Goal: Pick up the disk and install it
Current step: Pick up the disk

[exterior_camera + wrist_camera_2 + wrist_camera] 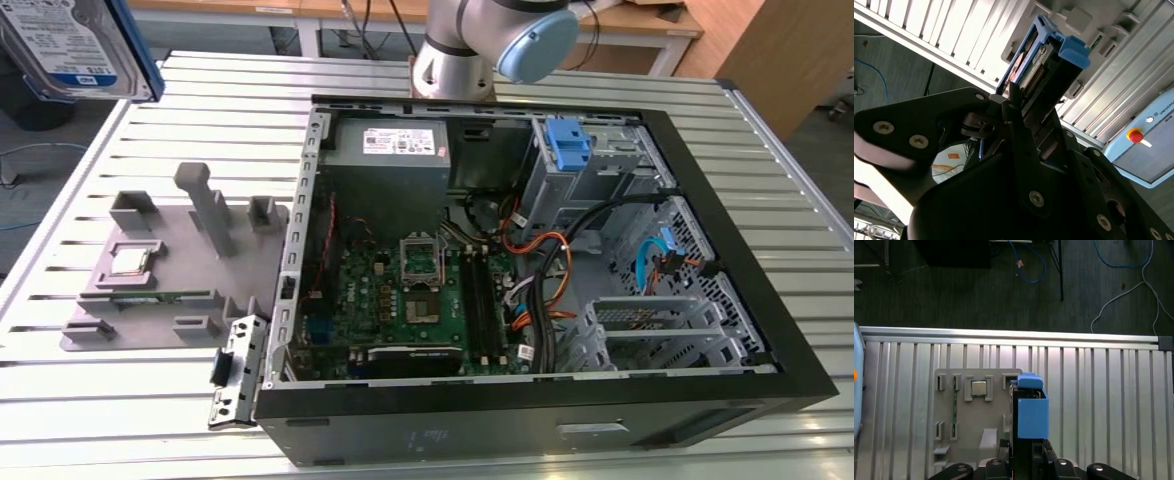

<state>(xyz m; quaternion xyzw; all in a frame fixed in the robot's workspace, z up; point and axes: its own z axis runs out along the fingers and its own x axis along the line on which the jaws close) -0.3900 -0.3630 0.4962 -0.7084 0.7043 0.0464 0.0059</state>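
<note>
One disk (70, 42), silver with a blue-and-white label, hangs high above the grey fixture (174, 270), clear of it and off toward the exterior view's left. In the second wrist view the fingers (1016, 120) are clamped tight on the disk, and its blue bracket (1032, 412) juts out past their tips. The fixture lies flat on the slatted metal counter (80, 400) with a small square chip (130, 262) seated in one of its recesses. Just beside the fixture, on the exterior view's right, sits the open computer case (534, 410), its boards and cables exposed. The arm (467, 50) rises just behind the far edge of the case in the exterior view.
</note>
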